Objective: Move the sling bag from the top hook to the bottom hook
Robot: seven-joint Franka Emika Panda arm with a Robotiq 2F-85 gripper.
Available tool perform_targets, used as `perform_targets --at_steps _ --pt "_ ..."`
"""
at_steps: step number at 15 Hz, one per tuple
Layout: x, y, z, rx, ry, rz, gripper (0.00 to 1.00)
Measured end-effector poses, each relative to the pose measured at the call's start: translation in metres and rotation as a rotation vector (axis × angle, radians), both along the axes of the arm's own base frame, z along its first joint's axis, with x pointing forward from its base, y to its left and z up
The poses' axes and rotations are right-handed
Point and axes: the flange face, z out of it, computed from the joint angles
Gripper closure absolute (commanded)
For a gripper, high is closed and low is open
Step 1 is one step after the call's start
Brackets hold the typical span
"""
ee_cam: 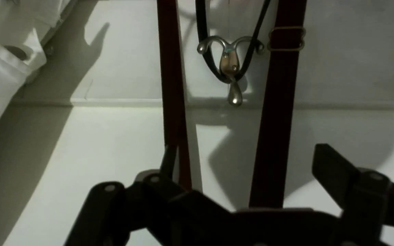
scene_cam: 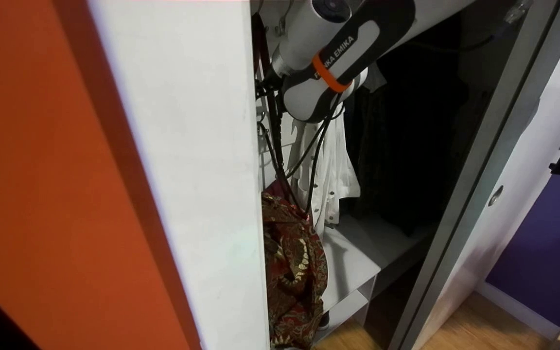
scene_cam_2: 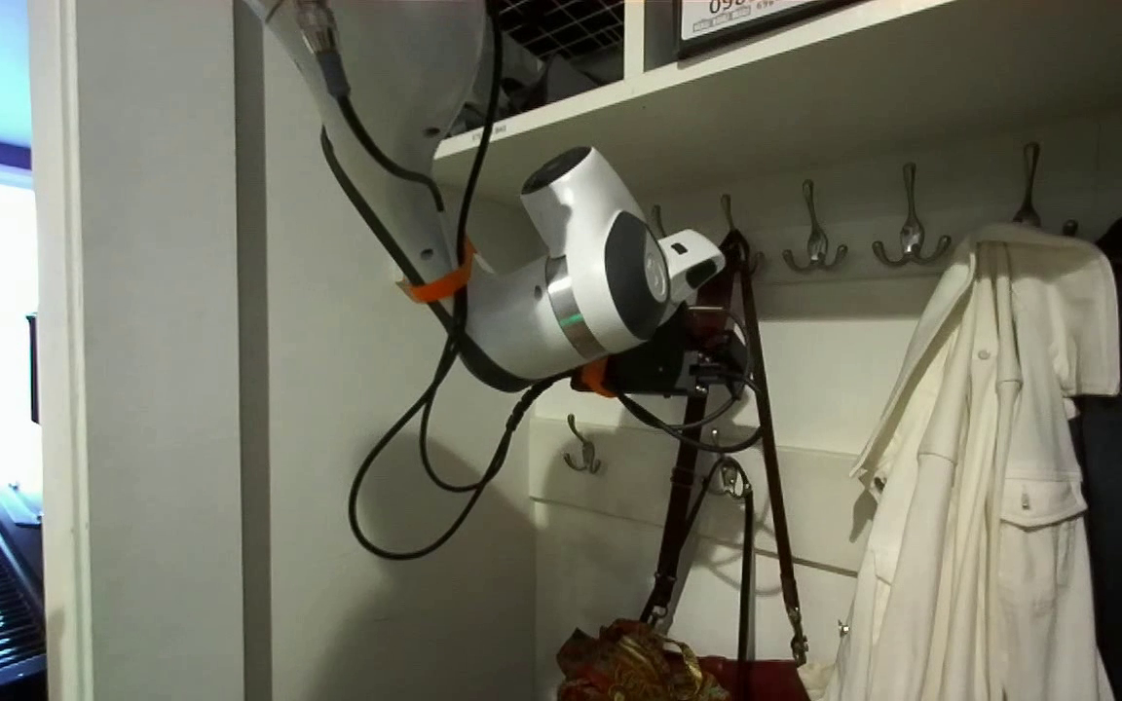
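Jaws spread, the gripper [ee_cam: 246,153] faces the sling bag [scene_cam_2: 775,516], hanging from a top hook [scene_cam_2: 728,212] beneath the shelf edge [scene_cam_2: 634,91]. Catching only one brown strap [ee_cam: 276,119] could tip it; the nearby black strap [ee_cam: 202,24] could snag.

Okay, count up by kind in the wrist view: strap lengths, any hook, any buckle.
Wide flat dark-red leathery strap lengths: 2
Thin black leathery strap lengths: 2
Silvery metal wall hook: 1
Rounded golden metal buckle: 1
Total: 6
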Motion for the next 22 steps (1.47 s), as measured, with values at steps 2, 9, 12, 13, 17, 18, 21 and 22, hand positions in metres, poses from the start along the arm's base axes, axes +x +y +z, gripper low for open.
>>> perform_targets --at_steps 2,9,12,13,17,18,21,22 --pt "0.012 0.009 0.0 -0.01 -0.022 0.012 0.0" --pt "0.039 0.028 0.003 -0.05 -0.083 0.025 0.0" --pt "0.04 0.029 0.003 -0.053 -0.086 0.026 0.0" --pt "0.041 0.029 0.004 -0.054 -0.088 0.025 0.0" --pt "0.041 0.026 0.007 -0.043 -0.105 0.02 0.0" --pt "0.041 0.026 0.009 -0.041 -0.116 0.023 0.0" --pt "0.041 0.029 0.018 -0.034 -0.16 0.04 0.06" --pt "0.041 0.03 0.022 -0.031 -0.175 0.046 0.26"
